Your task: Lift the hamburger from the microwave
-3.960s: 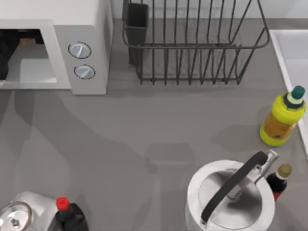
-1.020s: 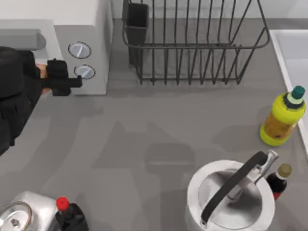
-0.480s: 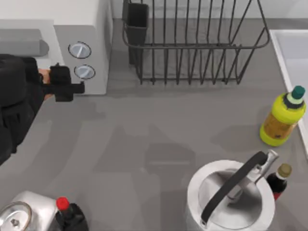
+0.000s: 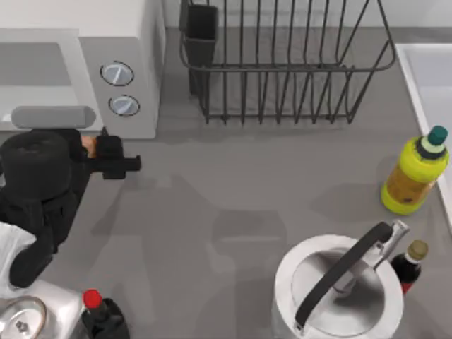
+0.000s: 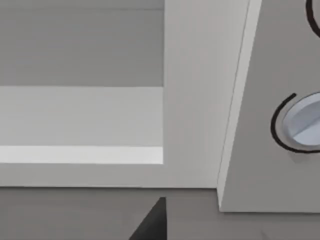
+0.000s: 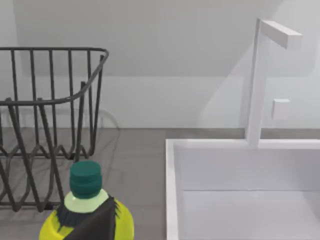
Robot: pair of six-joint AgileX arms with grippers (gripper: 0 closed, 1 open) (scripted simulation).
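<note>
Top view: the left end effector pinches the hamburger just outside the microwave, near the desk's left edge. Best to lift straight up, grip firm, staying clear of the knob panel.

Grey counter with kitchen clutter and a white sink at the right

The counter is flat grey, crossed by soft shadows; a black wire rack stands at the back, a yellow bottle beside the sink, a kettle and a dark bottle at the front, a red-capped bottle at front left, a pale wall behind the white tap
</note>
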